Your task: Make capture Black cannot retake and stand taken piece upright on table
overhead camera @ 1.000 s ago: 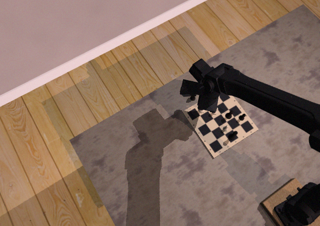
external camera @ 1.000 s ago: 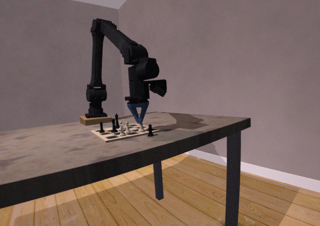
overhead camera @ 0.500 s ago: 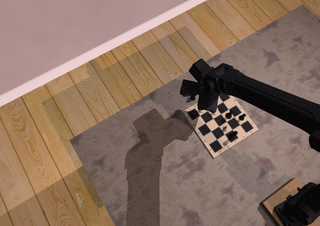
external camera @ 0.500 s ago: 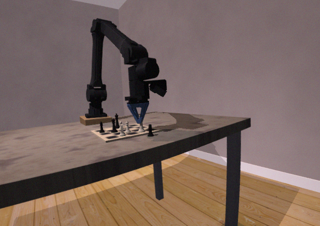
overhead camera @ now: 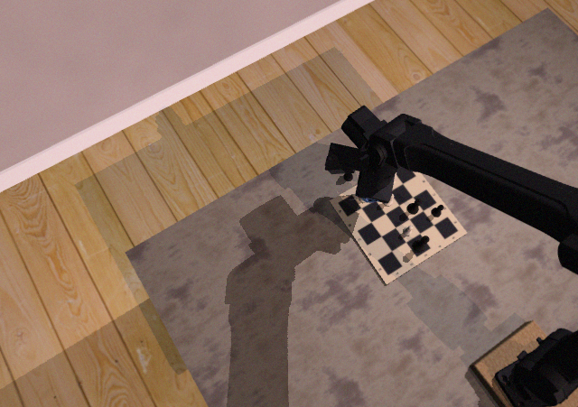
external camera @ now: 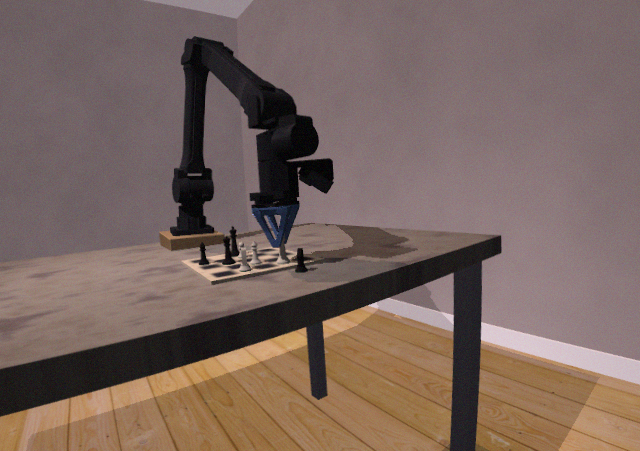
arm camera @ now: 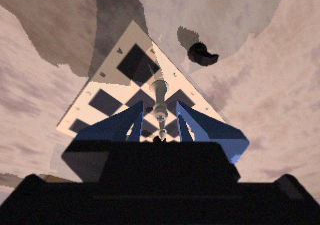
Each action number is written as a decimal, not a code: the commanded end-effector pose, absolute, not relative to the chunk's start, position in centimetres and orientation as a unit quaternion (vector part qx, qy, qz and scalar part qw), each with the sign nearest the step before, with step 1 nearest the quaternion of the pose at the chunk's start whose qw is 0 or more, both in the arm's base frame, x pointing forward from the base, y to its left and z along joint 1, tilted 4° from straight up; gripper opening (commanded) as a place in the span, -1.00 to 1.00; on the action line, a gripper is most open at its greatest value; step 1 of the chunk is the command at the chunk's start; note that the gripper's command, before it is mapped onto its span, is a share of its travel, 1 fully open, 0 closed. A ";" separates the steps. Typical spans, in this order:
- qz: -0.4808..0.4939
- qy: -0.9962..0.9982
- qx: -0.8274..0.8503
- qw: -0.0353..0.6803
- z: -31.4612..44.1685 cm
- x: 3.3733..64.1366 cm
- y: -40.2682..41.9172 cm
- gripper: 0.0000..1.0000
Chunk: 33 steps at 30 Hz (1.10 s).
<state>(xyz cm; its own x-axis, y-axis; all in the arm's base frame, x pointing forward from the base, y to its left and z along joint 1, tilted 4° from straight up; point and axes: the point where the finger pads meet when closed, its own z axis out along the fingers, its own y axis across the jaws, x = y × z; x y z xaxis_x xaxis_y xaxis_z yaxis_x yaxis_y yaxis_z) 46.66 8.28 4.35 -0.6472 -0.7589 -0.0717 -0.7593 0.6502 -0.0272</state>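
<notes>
gripper: standing partly open, gripping nothing | white piece: standing upright just below fingertips | black piece: standing off-board nearby

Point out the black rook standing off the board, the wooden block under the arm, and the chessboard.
Black rook [external camera: 300, 261]: exterior view, its body.
Wooden block [external camera: 172, 241]: exterior view, its front side.
Chessboard [overhead camera: 386, 279] [external camera: 212, 281]: top and exterior views, its corner border.
</notes>
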 end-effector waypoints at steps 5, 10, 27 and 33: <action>0.001 0.909 -0.414 0.051 4.7 46.9 8.5 -0.18; 0.001 0.909 -0.414 0.049 6.3 46.4 8.4 -0.18; -0.005 0.906 -0.417 0.070 15.0 47.9 8.0 -0.18; -0.003 0.906 -0.418 0.063 15.3 47.8 8.0 -0.18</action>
<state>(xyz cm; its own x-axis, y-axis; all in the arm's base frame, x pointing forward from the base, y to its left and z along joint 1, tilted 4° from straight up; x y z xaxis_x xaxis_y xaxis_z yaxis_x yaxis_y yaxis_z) 45.57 7.98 12.33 -0.6493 -0.7573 -0.0699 -0.7578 0.6520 -0.0257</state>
